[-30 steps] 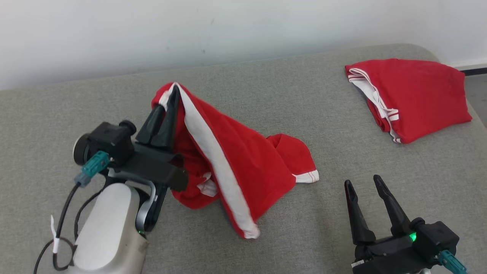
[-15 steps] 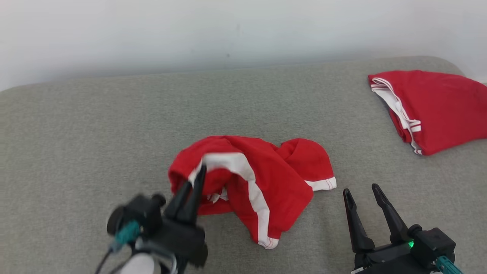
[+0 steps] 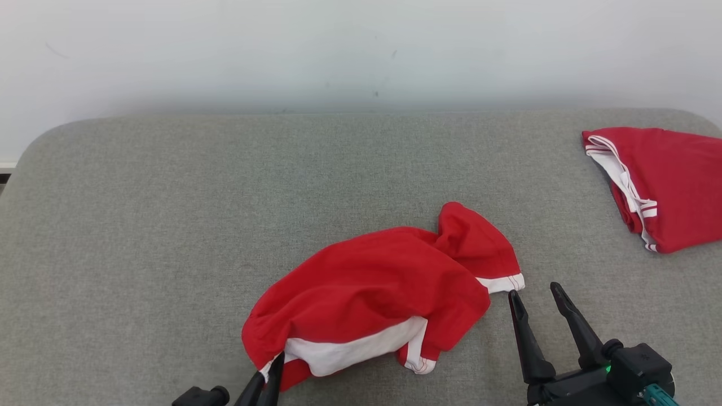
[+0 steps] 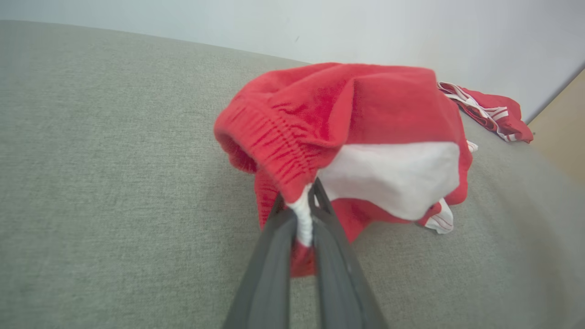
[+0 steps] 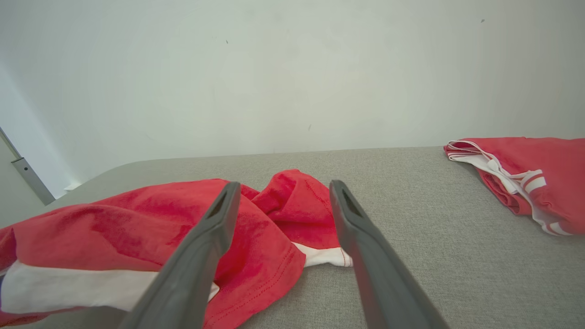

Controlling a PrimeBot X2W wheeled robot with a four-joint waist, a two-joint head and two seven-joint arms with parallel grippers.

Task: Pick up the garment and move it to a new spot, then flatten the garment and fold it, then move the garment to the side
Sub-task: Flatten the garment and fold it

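The garment is a pair of red shorts with a broad white side stripe and white-trimmed hems. It lies crumpled in a loose heap on the grey cushion, near the front edge, with one leg bunched up toward the back right. Its elastic waistband, at the near left corner, is pinched in the left gripper.

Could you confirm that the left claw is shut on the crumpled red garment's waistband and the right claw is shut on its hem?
Not quite: the right claw is open and holds nothing, as the right wrist view shows. The left claw is indeed shut on the waistband of the crumpled red garment.
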